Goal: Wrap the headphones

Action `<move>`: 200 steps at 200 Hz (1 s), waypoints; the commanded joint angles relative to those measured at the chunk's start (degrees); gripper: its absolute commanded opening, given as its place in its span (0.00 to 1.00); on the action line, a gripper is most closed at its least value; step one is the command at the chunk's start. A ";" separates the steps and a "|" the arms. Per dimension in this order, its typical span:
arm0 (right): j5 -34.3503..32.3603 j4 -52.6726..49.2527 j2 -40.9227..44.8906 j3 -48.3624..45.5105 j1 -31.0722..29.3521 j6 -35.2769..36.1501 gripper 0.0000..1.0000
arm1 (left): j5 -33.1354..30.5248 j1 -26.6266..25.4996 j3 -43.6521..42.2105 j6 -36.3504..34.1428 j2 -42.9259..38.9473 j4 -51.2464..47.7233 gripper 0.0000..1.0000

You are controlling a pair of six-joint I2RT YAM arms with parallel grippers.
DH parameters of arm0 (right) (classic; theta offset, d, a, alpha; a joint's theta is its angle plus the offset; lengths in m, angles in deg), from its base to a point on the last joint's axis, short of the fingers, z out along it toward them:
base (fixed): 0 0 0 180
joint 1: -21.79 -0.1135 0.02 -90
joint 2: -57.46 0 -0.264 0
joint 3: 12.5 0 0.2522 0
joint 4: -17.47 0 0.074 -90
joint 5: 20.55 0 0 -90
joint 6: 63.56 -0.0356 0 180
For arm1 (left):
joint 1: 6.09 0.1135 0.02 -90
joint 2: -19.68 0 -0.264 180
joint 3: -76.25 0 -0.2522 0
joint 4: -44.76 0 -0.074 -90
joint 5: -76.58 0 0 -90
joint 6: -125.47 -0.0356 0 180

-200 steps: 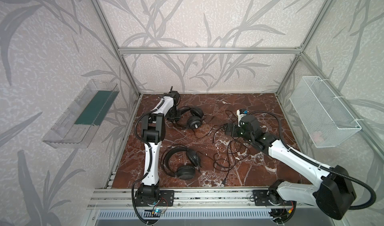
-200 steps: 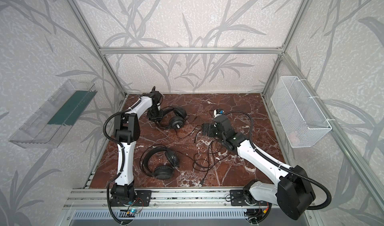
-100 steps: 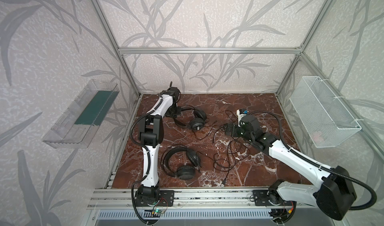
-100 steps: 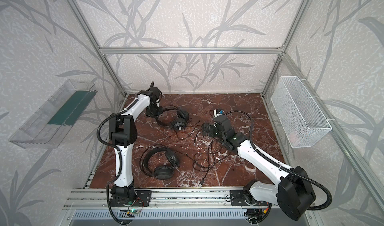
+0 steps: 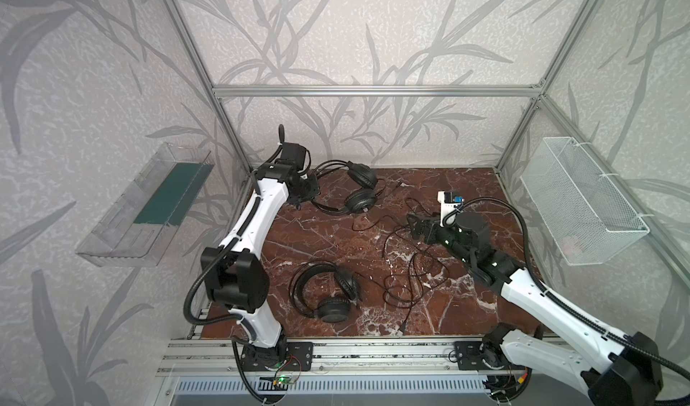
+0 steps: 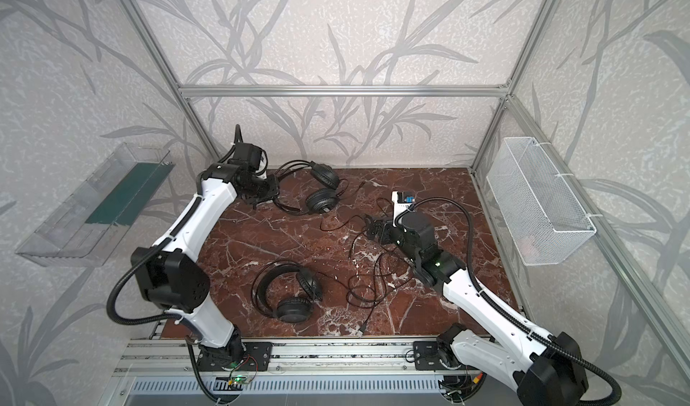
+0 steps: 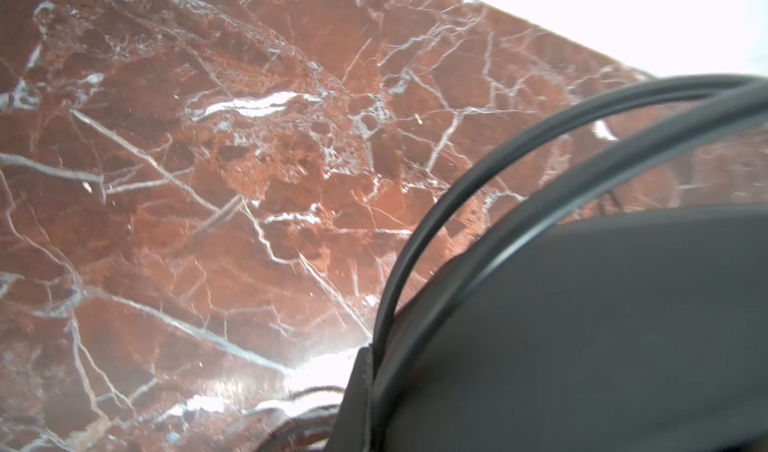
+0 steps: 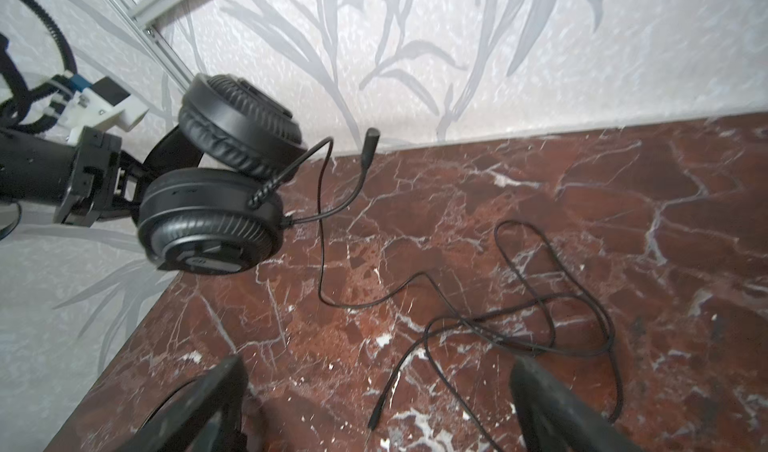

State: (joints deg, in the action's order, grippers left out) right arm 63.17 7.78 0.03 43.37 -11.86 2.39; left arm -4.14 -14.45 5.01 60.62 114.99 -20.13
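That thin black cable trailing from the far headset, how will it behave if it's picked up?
Likely floppy: the cable lies in loose crossing loops on the marble, so it should sag and dangle. Probably light and thin, so it may slip from a loose grip. Its end joins the far headset, so pulling could tug that.

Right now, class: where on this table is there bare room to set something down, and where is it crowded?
Bare: the marble table between the far headset and the near headset, beside the left arm; also the back right corner. Crowded: the cable tangle around the right hand.
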 commanded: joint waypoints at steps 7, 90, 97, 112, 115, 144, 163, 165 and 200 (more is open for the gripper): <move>-5.14 9.03 4.36 -3.20 0.16 1.97 0.99 | 4.02 0.25 -2.31 3.13 -7.54 7.22 0.00; 9.39 23.17 3.99 -5.21 10.77 -7.26 0.99 | 17.99 2.31 -10.72 17.42 -22.01 16.24 0.00; 12.57 24.64 2.52 -4.80 11.24 -7.62 0.99 | 19.11 2.34 -10.66 18.32 -22.49 16.22 0.00; 17.96 23.51 0.03 -2.47 11.31 -8.13 0.99 | 21.48 2.37 -10.29 19.75 -22.97 16.42 0.00; 18.88 23.15 -0.57 -2.03 11.25 -8.12 0.99 | 21.60 2.38 -10.21 19.95 -23.09 16.42 0.00; 24.46 25.06 -5.81 -0.27 11.22 -8.99 0.99 | 20.94 2.35 -10.23 20.12 -23.69 16.09 0.00; 26.41 24.28 -8.84 0.62 11.15 -9.34 0.99 | 21.65 2.38 -10.27 19.70 -23.95 16.46 0.00; 26.59 24.22 -9.19 0.65 11.15 -9.34 0.99 | 21.70 2.38 -10.21 19.66 -24.05 16.54 0.00; 32.06 25.65 -15.72 3.53 9.29 -7.86 0.99 | 21.48 2.29 -9.96 20.67 -23.69 15.34 0.00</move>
State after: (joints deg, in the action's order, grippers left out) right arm 88.92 30.10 -12.32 43.37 -1.06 -6.05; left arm 15.12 -12.22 -6.00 78.02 92.87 -7.13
